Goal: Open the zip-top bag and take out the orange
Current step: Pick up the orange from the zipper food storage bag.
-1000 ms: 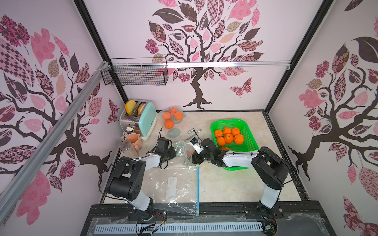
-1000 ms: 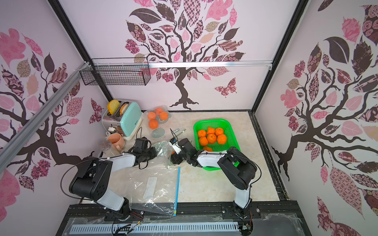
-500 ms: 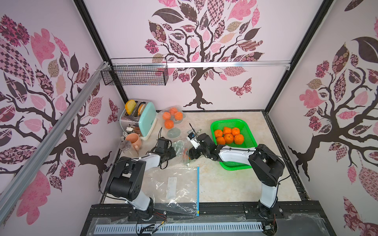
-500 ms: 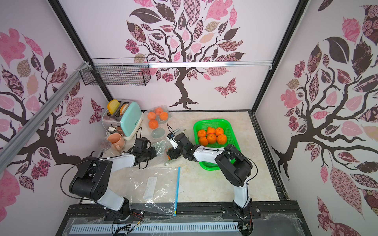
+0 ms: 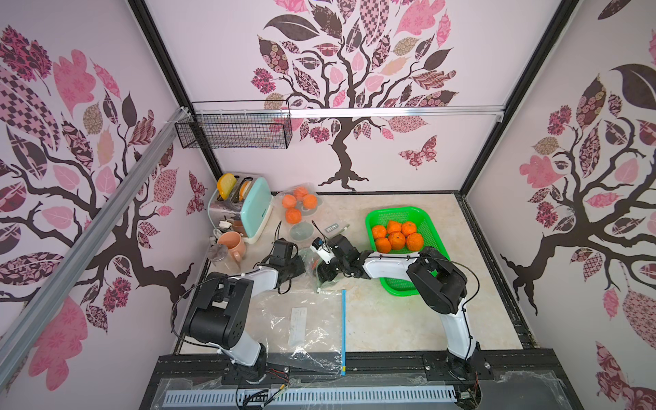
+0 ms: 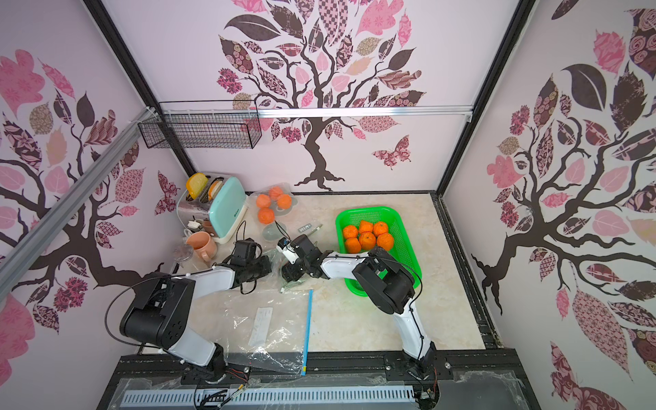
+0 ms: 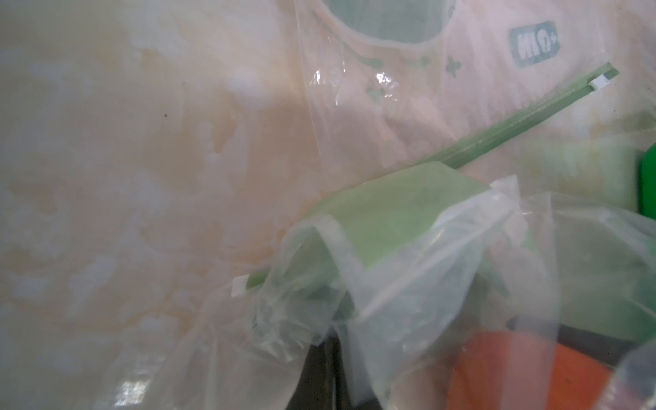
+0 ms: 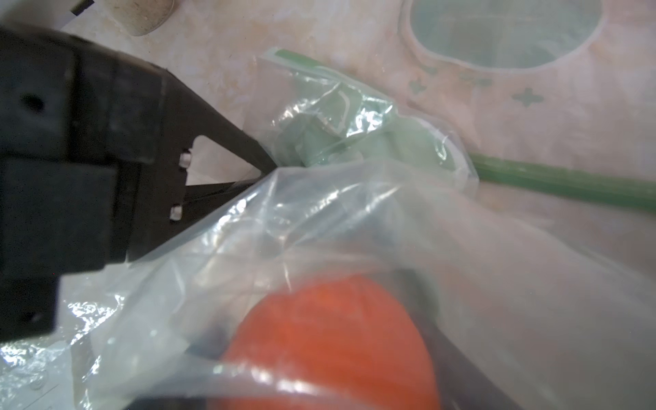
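The clear zip-top bag lies crumpled between my two grippers on the table's left half. My left gripper is shut on a bunched fold of the bag's green-banded top edge. Its black body shows in the right wrist view. The orange sits inside the bag, seen through the film. My right gripper reaches in with one dark finger on each side of the orange. The blurred film hides whether they press on it.
A green basket with several oranges stands right of the grippers. Behind lie a flat printed bag with a green zip strip, a bag of oranges, a toaster and a mug. A large blue-zip bag covers the front.
My right gripper has swung left from beside the basket towards the left gripper and into the bag, and its jaws have narrowed a little. The left arm has not moved.
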Controlling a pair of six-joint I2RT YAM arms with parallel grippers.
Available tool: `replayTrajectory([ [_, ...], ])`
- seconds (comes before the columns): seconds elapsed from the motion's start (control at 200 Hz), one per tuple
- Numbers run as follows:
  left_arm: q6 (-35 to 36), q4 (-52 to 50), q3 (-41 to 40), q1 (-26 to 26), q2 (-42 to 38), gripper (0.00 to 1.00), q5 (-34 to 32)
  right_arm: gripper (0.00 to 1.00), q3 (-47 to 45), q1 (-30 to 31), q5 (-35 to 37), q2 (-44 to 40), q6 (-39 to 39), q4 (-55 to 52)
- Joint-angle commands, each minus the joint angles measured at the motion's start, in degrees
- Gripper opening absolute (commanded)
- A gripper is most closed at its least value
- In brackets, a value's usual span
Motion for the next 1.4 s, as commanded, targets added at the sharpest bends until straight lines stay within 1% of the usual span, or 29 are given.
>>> replayTrajectory([
  [0.0, 0.8, -0.6, 0.3, 0.1, -0.3, 0.00, -0.3, 0.73, 0.0, 0.2, -0.6, -1.3, -0.5, -0.7],
  [0.115, 0.8, -0.7, 0.3, 0.0, -0.6, 0.00, -0.4, 0.63, -2.4, 0.2, 0.5, -4.7, -1.2, -1.0],
  [0.305, 1.0, -1.1, 0.2, 0.2, -1.2, 0.00, -1.4, 0.56, -8.1, 0.2, 2.7, -12.0, -1.0, -0.5],
  [0.45, 1.0, -1.1, 0.1, 0.2, -1.5, 0.00, -1.5, 0.55, -13.5, -0.1, 4.0, -17.3, -0.2, 1.9],
  [0.69, 1.1, -1.1, 0.1, 0.2, -1.4, 0.00, -1.7, 0.54, -16.7, -2.5, 5.2, -22.6, 4.1, 0.8],
  [0.84, 1.0, -1.0, 0.1, 0.2, -1.3, 0.00, -1.8, 0.54, -16.6, -3.9, 5.1, -26.1, 6.5, -2.3],
  [1.035, 1.0, -1.0, 0.1, 0.2, -1.2, 0.00, -1.6, 0.54, -18.0, -4.7, 4.5, -30.6, 8.5, -3.2],
  [1.396, 0.9, -1.0, 0.1, 0.2, -1.2, 0.00, -1.6, 0.54, -17.9, -6.4, 4.2, -33.5, 11.4, -5.1],
])
